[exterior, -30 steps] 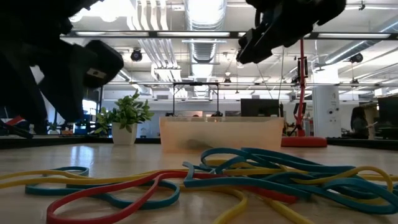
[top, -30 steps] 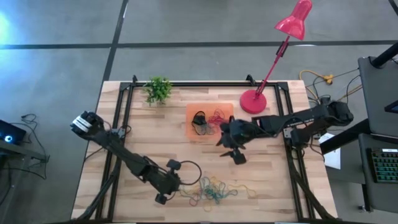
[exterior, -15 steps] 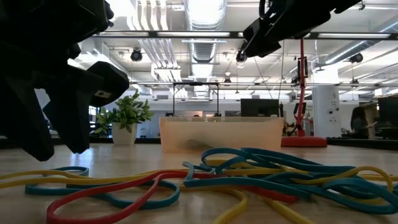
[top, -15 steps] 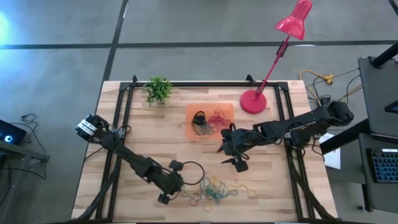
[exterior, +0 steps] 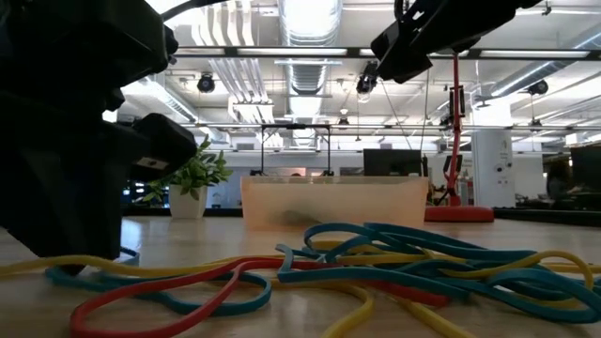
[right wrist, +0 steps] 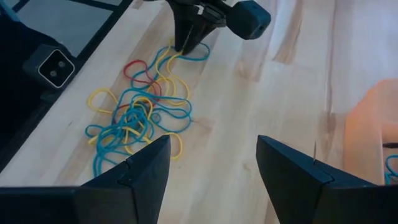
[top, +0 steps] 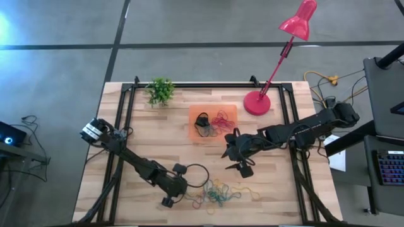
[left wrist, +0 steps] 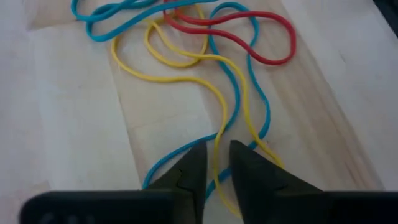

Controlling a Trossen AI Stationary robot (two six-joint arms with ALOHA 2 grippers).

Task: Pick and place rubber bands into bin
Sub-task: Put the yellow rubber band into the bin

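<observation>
The rubber bands lie in a tangled pile (top: 218, 192) (exterior: 376, 258) (right wrist: 140, 115) of blue, yellow, red and green loops near the table's near edge. The orange bin (top: 213, 123) (exterior: 333, 202) sits mid-table with black and red bands inside. My left gripper (top: 184, 192) (left wrist: 216, 163) (right wrist: 181, 45) is down at the pile's left end. Its fingers stand a narrow gap apart on either side of a yellow band (left wrist: 219, 118). My right gripper (top: 237, 159) (right wrist: 214, 177) hangs wide open above the table between bin and pile, holding nothing. My left gripper comes down slanting from the table's left, its fingertips (left wrist: 198, 155) low on the wood at the pile's left end. A yellow band's strand (left wrist: 216, 149) runs along between the fingers, with blue strands beside them. Whether the fingers touch any band, I cannot tell.
A red lamp base (top: 257, 102) stands right of the bin, its arm leaning out past the far edge. A small potted plant (top: 160, 91) (exterior: 191, 178) is at the far left. Black frame rails (top: 126, 120) run along both sides. A black cable loop (top: 196, 173) hangs by the left wrist.
My left gripper has come down to the table at the pile's left end, shifting slightly right. My right gripper has moved from beside the bin toward the near edge, staying open. The bands have not moved.
</observation>
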